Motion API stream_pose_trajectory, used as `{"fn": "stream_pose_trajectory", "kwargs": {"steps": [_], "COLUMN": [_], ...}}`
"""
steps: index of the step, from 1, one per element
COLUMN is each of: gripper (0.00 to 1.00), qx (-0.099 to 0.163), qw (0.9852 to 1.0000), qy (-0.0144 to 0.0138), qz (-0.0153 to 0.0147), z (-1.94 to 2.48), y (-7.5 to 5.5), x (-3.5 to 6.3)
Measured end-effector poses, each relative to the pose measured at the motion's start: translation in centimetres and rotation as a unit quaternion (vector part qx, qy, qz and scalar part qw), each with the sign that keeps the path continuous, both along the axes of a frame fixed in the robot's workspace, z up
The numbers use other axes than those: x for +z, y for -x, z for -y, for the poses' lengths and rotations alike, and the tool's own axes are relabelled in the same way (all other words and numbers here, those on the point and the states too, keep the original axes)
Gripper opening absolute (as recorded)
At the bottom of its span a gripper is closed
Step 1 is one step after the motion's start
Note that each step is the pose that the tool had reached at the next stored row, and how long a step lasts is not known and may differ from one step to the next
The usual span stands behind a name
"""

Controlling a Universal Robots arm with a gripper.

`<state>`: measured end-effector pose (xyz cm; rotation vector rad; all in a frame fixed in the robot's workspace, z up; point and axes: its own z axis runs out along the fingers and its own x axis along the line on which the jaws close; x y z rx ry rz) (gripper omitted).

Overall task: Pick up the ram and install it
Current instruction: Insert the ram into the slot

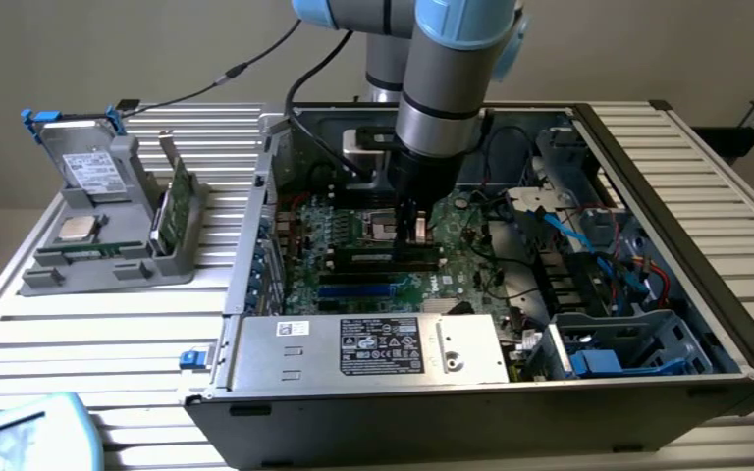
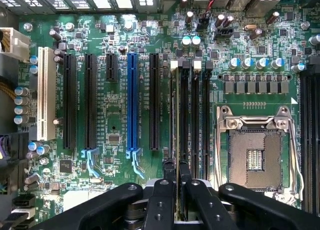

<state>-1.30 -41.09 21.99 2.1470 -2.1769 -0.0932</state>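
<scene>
Long, thin green circuit-board ram (image 2: 176,207), clamped edge-on in black two-fingered gripper (image 2: 176,166) above black memory slots (image 1: 377,260), exterior view's six o'clock of silver processor socket (image 1: 384,228); any tilt could jam it.

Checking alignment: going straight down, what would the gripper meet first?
Likely the memory slots on the motherboard: the ram in the gripper hangs right over them; depth unclear.
</scene>
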Motion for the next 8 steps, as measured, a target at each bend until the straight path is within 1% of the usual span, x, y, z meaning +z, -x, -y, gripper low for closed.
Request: {"fn": "stream_pose_trajectory", "kwargs": {"steps": [3,8], "gripper": [0.14,0.14], "qx": [-0.002,-0.003], "qw": [1.0,1.0], "qy": [0.0006,0.0006], "qz": [-0.0002,-0.0003], "z": [0.02,0.01], "y": [0.0,0.0], "x": [0.09,0.09]}}
